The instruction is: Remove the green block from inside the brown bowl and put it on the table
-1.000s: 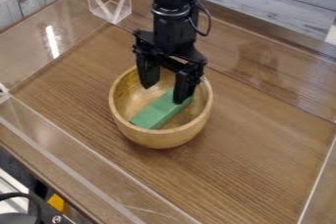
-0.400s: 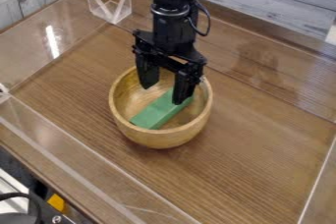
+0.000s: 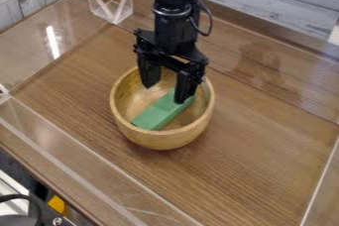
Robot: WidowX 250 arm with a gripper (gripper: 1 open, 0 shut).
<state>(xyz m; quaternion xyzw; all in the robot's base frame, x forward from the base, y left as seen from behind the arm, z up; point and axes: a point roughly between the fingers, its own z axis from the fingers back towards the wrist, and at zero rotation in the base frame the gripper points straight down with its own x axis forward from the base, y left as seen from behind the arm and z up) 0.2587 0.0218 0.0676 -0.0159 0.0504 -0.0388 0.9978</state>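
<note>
The brown bowl [image 3: 139, 131] rests on the table [image 3: 265, 161] near the middle of the camera view. Inside it lies the green block [image 3: 157, 117], slanted from the lower left up toward the right rim. My gripper [image 3: 169, 87] points straight down into the bowl, open, with one black finger on each side of the block's upper end. The fingertips are at about the level of the bowl's rim. Whether they touch the block I cannot make out. The block's upper end is partly hidden behind the right finger.
Clear acrylic walls [image 3: 40, 32] edge the table on the left, front and right. A clear angled piece [image 3: 111, 4] stands at the back left. Bare wood-grain surface lies to the right of the bowl and in front of it.
</note>
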